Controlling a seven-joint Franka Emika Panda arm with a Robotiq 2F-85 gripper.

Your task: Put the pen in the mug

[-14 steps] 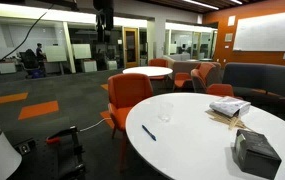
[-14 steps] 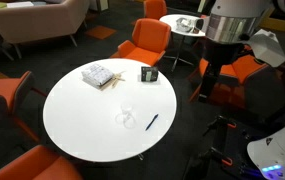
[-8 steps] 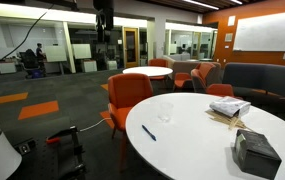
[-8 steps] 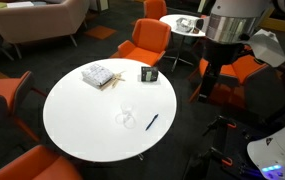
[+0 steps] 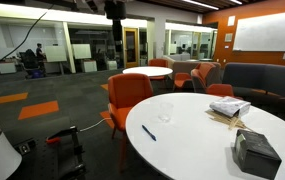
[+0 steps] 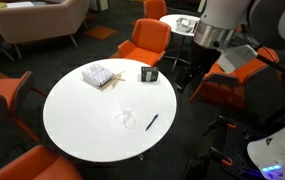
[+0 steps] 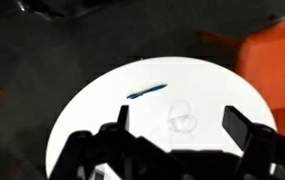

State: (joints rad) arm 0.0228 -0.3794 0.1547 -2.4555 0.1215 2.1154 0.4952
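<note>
A dark blue pen (image 7: 146, 91) lies flat on the round white table (image 7: 92, 120); it shows in both exterior views (image 5: 148, 132) (image 6: 152, 122). A clear glass mug (image 7: 182, 118) stands a short way from it, also in both exterior views (image 5: 165, 113) (image 6: 128, 118). My gripper (image 7: 179, 125) is open and empty, high above the table, with the mug between its fingers in the wrist view. The arm (image 6: 222, 30) and gripper show in the exterior views, off the table's edge.
A stack of papers (image 6: 100, 75) and a small black box (image 6: 149, 74) sit on the far part of the table. Orange chairs (image 6: 147, 42) ring the table, with another small table (image 5: 147, 72) behind. A black stand (image 5: 67, 150) is on the floor.
The arm has swung and shifted a little in both exterior views. The pen and mug have not moved.
</note>
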